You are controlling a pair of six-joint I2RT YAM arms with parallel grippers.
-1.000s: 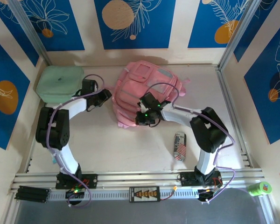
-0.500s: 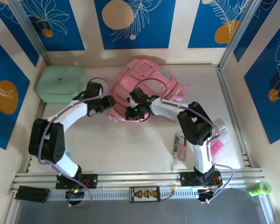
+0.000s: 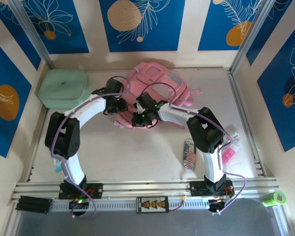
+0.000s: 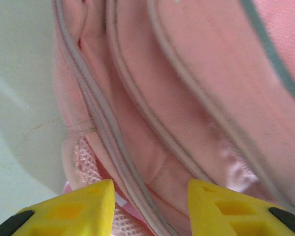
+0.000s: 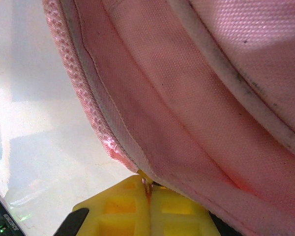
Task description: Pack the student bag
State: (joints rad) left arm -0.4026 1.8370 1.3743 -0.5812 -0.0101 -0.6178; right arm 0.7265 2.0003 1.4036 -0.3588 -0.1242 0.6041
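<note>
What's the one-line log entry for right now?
left end effector: open, at pink backpack edge | right end effector: shut on zipper pull

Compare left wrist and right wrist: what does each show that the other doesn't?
Left wrist: left pincer open, straddling grey zip lines on the student bag. Right wrist: right pincer shut on a small metal ring, apparently a zip pull, at the bag's mesh-edged seam. Both: pink bag fabric close up, with pale table at the left.
</note>
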